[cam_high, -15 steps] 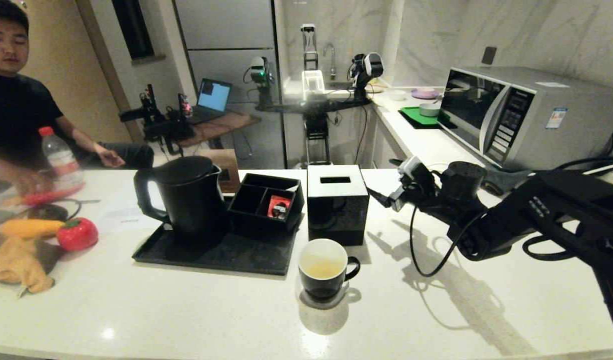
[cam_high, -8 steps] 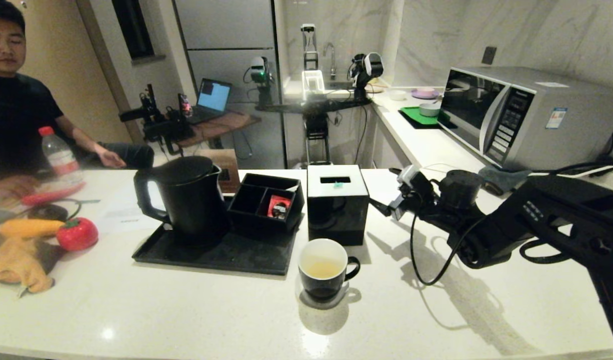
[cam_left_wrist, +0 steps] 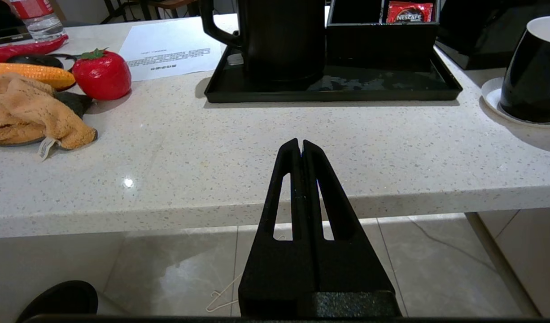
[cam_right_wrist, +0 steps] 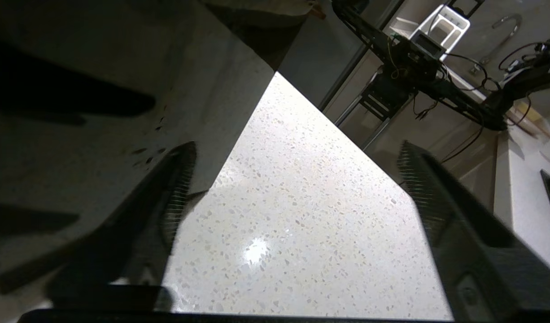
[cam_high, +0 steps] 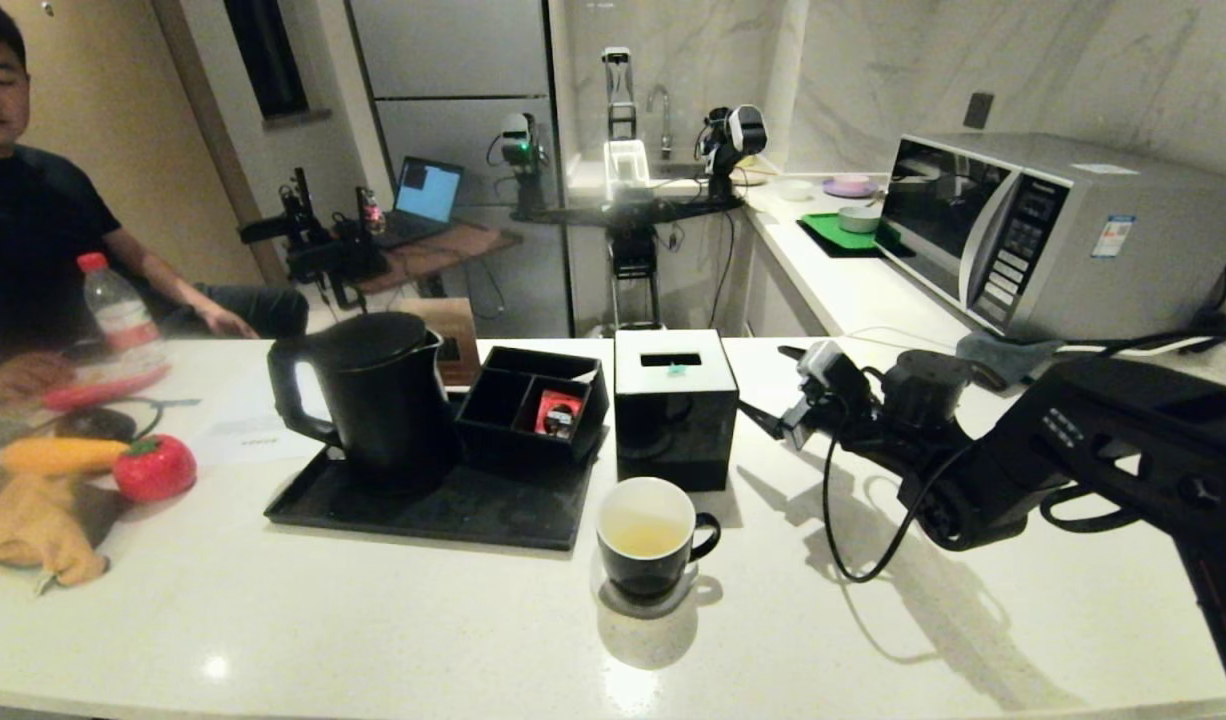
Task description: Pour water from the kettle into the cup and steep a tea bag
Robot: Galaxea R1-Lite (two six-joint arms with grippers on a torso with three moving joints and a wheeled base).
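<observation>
While pale yellowish water (cam_high: 644, 541) already stands in the cup (cam_high: 649, 540), no tea bag can be made out in it and a green bit, likely the tea bag's tag, shows at the cube box's slot, so the pour looks done and the steeping step appears to be over. Left to right across the white counter (cam_high: 373, 620): one person in a black shirt (cam_high: 33, 230) sits at the far left, beside one plastic bottle (cam_high: 121, 318), one corn cob (cam_high: 61, 455), one red tomato-shaped item (cam_high: 155, 466) and one orange cloth (cam_high: 31, 528). One black tray (cam_high: 413, 505) carries one kettle (cam_high: 373, 395), upright with lid on and handle towards the left, and one compartment box (cam_high: 531, 403) with one red packet (cam_high: 556, 411) in its right section. One glossy black cube box (cam_high: 675, 405) stands just right of the tray; the one cup sits on its saucer in front of the cube, handle to the right. The right gripper (cam_right_wrist: 297, 193) hangs over the counter just right of the cube box, its fingers (cam_right_wrist: 429, 197) spread wide with nothing between them. One microwave (cam_high: 1053, 230) is at the far right. The left gripper (cam_left_wrist: 300, 146), parked above the level of the counter top, has its fingers pressed together and empty. Judgement: the tea is steeped and the tea bag dropped in the cube box, so the next move is to draw the right arm back.
</observation>
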